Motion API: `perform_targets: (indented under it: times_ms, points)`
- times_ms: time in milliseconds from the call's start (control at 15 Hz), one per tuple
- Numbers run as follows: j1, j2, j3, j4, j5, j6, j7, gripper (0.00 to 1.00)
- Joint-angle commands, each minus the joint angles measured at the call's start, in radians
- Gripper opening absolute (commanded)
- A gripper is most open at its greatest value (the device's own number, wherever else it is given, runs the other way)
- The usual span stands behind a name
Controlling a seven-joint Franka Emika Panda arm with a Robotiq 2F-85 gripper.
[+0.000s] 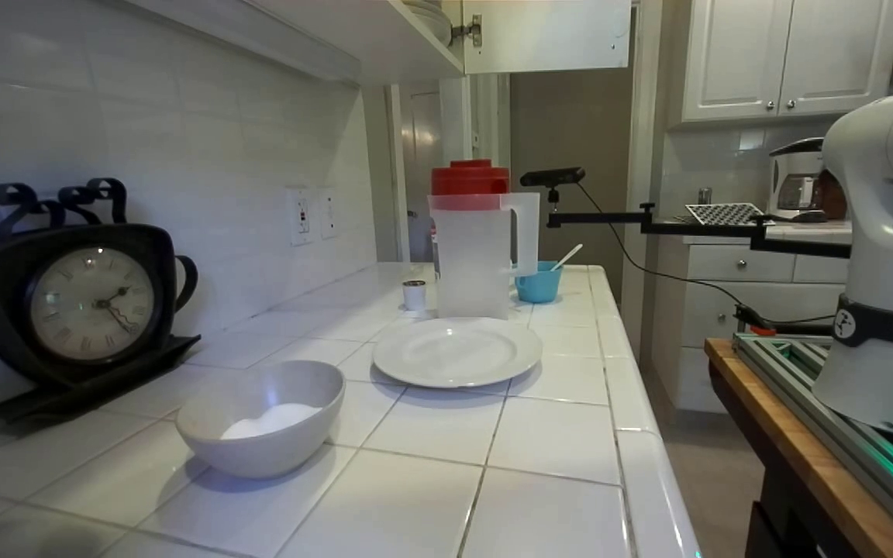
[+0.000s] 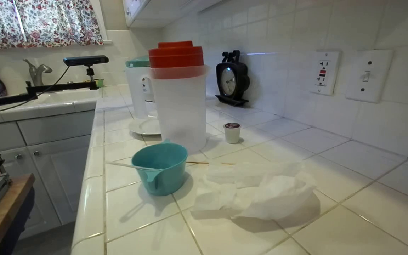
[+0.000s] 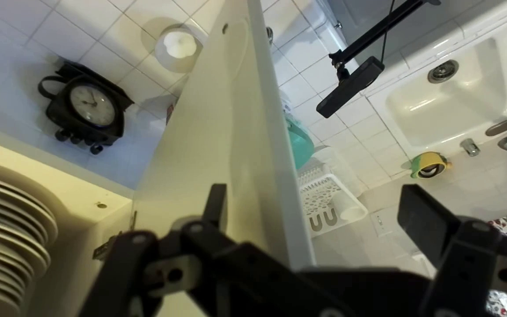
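Gaping claw (image 3: 317,209) astride cabinet door (image 3: 227,141)

A teal cup (image 2: 168,179) stands on the tiled desk (image 2: 232,241), a pale handle (image 2: 122,164) jutting past its rim. Near it lies a crumpled white sheet (image 2: 275,200). An upright frosted pitcher (image 2: 182,108) with a red lid (image 2: 175,56) partly hides a white plate (image 2: 143,127) and a green-lidded jug (image 2: 137,88). A small white pod (image 2: 232,134) stands near the pitcher, a black clock (image 2: 231,79) near the wall (image 2: 282,74).
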Motion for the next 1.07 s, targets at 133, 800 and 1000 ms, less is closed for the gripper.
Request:
perform_targets:
  times_ms: [133,800,1000]
  points:
    - [0.062,0.096,0.011,0.132,-0.021,0.002,-0.02,1.0]
    - [0.126,0.215,0.009,0.283,0.017,-0.015,-0.112,1.0]
    - [0.137,0.235,-0.007,0.315,0.057,-0.036,-0.138,1.0]
